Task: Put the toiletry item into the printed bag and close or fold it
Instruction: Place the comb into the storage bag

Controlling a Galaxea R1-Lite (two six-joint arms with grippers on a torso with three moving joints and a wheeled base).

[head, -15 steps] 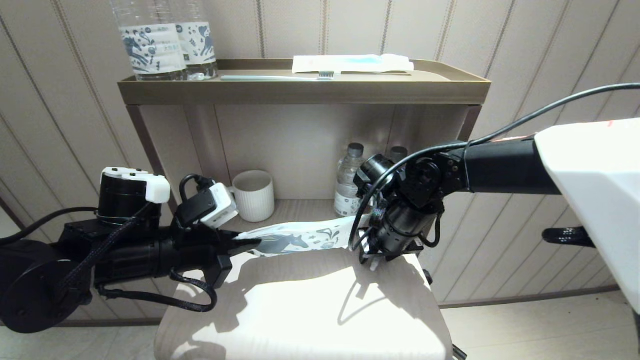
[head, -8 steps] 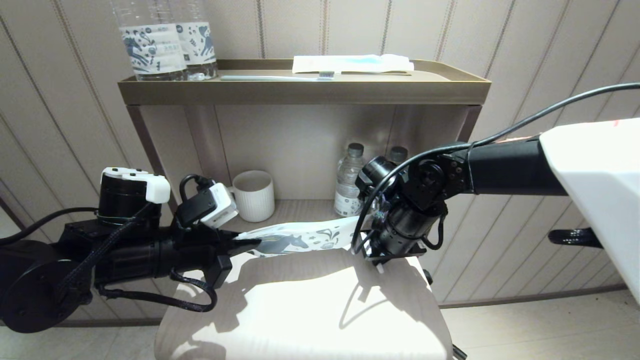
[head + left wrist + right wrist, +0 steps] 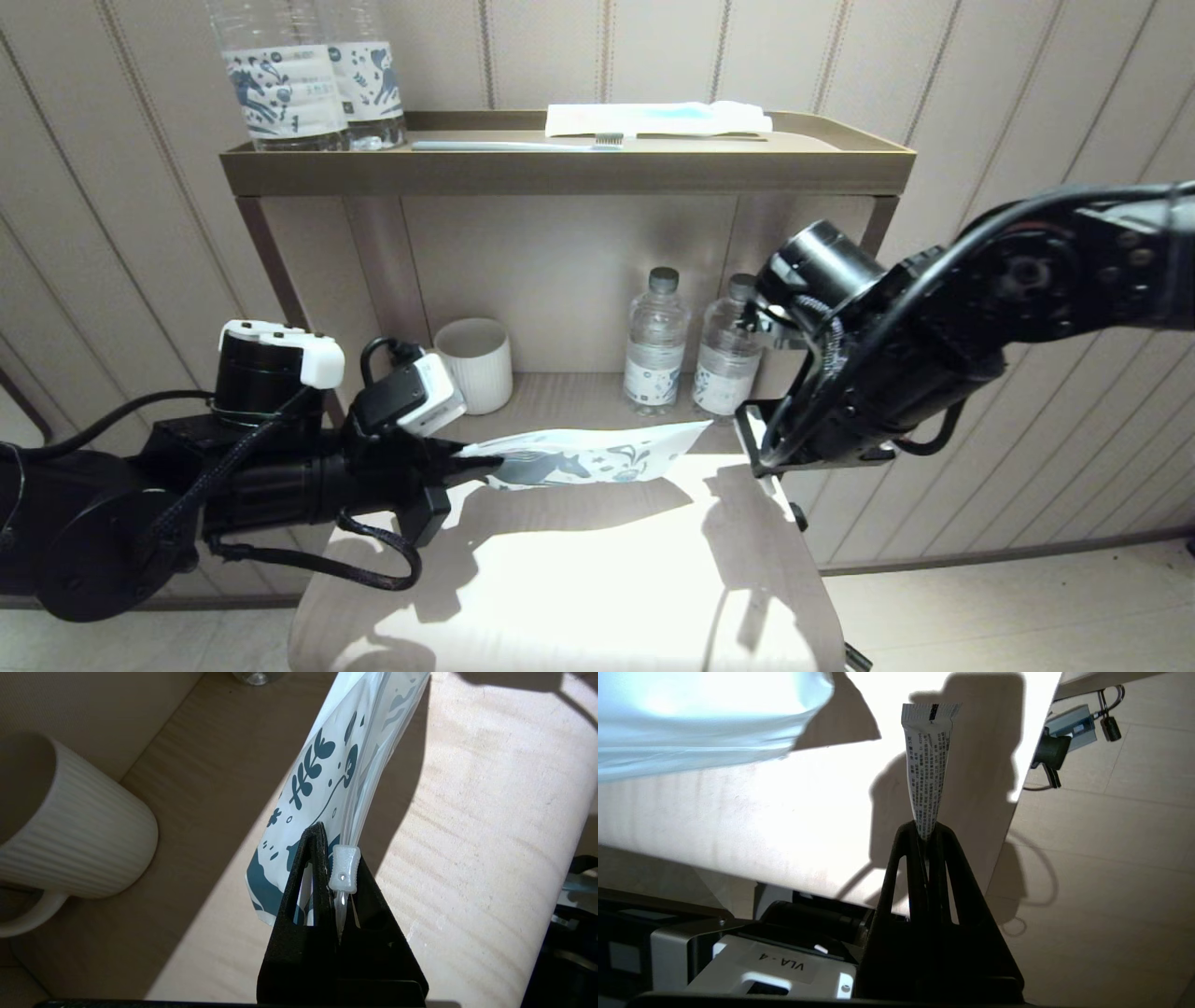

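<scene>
The printed bag (image 3: 597, 457), white with a dark blue horse and motifs, stretches out level above the pale seat (image 3: 579, 579). My left gripper (image 3: 467, 457) is shut on its near end. In the left wrist view the fingers (image 3: 308, 858) pinch the bag (image 3: 327, 765) beside its clear zip slider (image 3: 344, 868). My right gripper (image 3: 761, 471) hangs just right of the bag's free corner, apart from it. It is shut on the toiletry item (image 3: 924, 765), a slim white tube with fine print and a crimped far end. In the head view only a white tip (image 3: 766, 483) of it shows.
Behind the seat stands a shelf unit. Its lower shelf carries a ribbed white cup (image 3: 474, 364) and two small water bottles (image 3: 656, 341). Its top tray (image 3: 560, 173) has two large labelled bottles (image 3: 280, 84), a toothbrush (image 3: 523, 145) and a white packet (image 3: 658, 119).
My right arm has swung up and to the right, off the bag's far end, with the tube in its jaws. The bag's free end now hangs loose. The left arm has shifted slightly right.
</scene>
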